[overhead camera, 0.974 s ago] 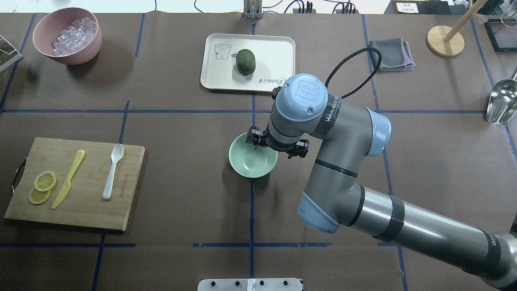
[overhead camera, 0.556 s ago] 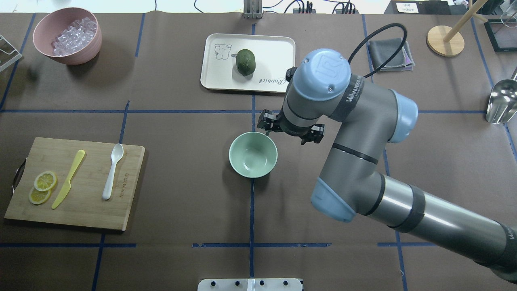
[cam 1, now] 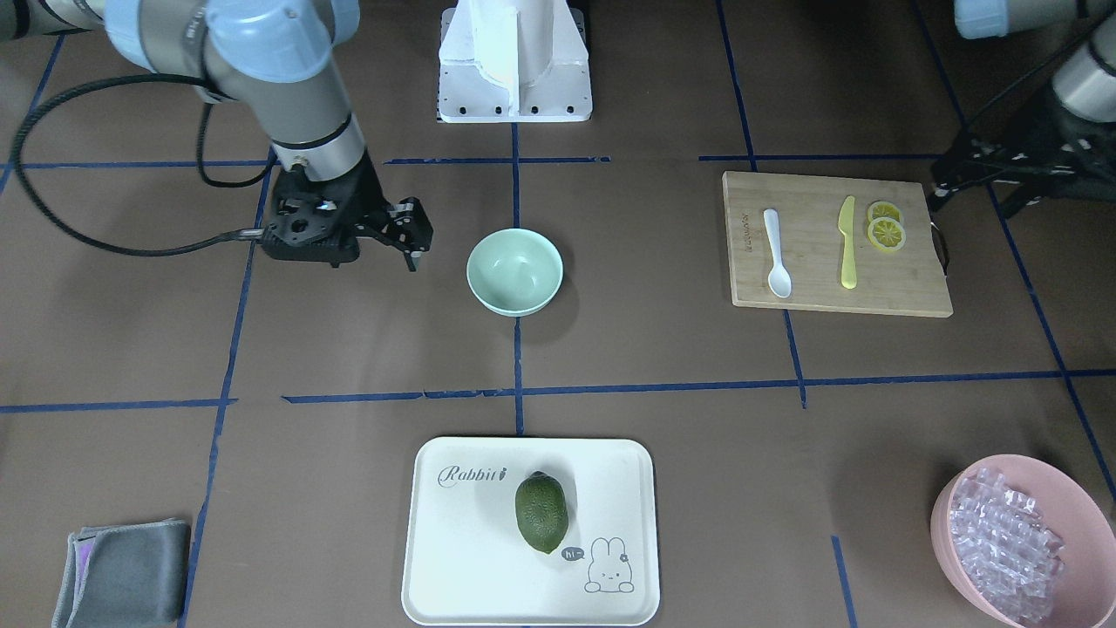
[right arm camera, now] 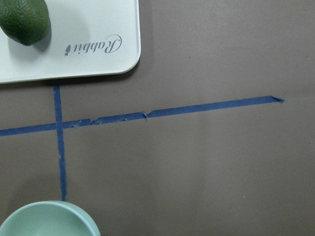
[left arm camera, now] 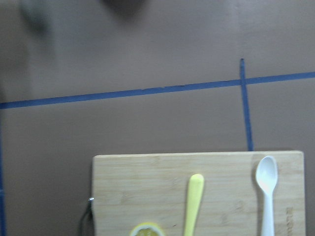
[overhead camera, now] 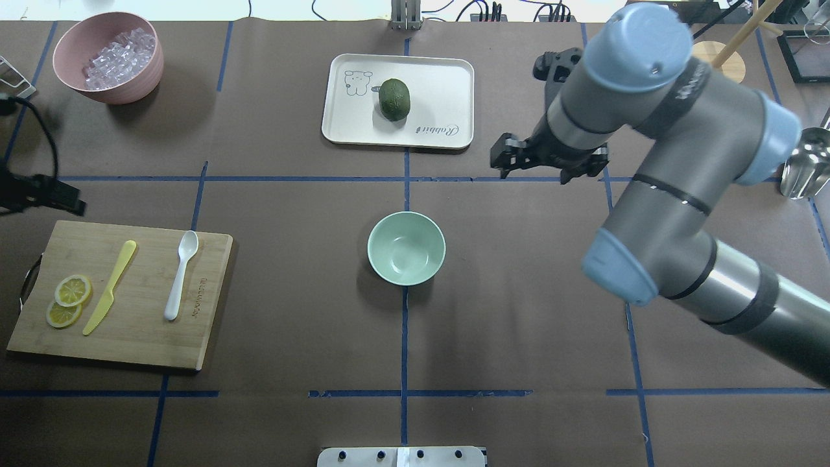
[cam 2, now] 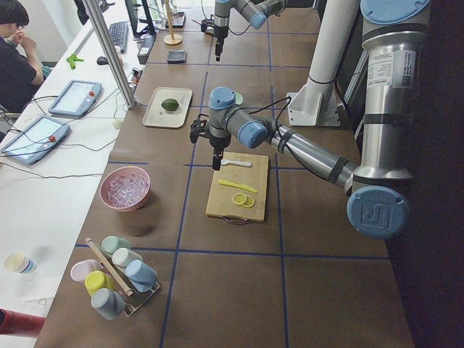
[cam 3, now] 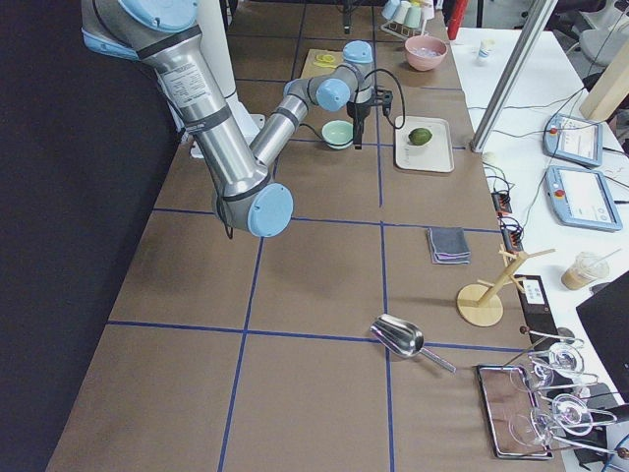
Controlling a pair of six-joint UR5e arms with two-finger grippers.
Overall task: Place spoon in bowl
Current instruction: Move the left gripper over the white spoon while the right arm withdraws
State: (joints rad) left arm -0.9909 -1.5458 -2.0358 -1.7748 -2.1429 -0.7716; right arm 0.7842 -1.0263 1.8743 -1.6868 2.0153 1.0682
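The white spoon (overhead camera: 180,275) lies on the wooden cutting board (overhead camera: 207,305), right of the yellow knife (overhead camera: 110,287); it also shows in the front view (cam 1: 775,253) and the left wrist view (left arm camera: 267,191). The mint-green bowl (overhead camera: 406,248) stands empty at the table's middle, also in the front view (cam 1: 514,270) and at the bottom edge of the right wrist view (right arm camera: 47,219). My right gripper (overhead camera: 548,165) hangs open and empty beyond and right of the bowl. My left gripper (overhead camera: 45,194) is at the table's left edge, just beyond the board's far corner, and looks open and empty (cam 1: 968,201).
A white tray (overhead camera: 447,78) holds a green avocado (overhead camera: 395,98) beyond the bowl. A pink bowl of ice cubes (overhead camera: 108,57) stands far left. Two lemon slices (overhead camera: 68,301) lie on the board. A grey cloth (cam 1: 122,558), a wooden stand (overhead camera: 714,65) and a metal scoop (overhead camera: 804,162) are at the right.
My right gripper has risen from the bowl's far rim and moved away to the right and back. The bowl has stayed put. My left gripper has come into view at the left edge.
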